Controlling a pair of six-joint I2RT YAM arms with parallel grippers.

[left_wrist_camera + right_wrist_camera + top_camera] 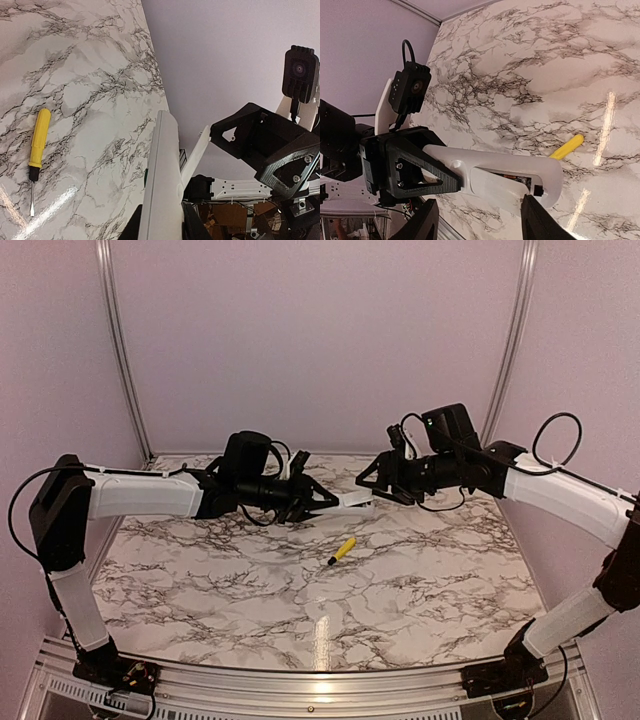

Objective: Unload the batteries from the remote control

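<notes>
Nearest you in the overhead view, just below the centre of the frame, a yellow-handled screwdriver (342, 550) lies on the marble table (200, 590), its dark tip toward the lower left.

Above it in the frame, your left gripper (313, 503) holds the remote control (350, 502) up off the table, with its fingers clamped on one end. The remote's long axis runs nearly left to right across the frame, and its free end points right, at the right gripper (371, 483). That gripper's fingers stand apart, just beside the free end. You cannot tell whether either finger touches it.

From the right wrist, the remote crosses the lower middle of the frame from left to right. A long opening in its body faces the camera. Something dark and orange shows inside the opening, but you cannot make out the batteries.

From the left wrist, the remote rises edge-on from the bottom centre toward the middle of the frame, with the screwdriver lying well apart at the left.
</notes>
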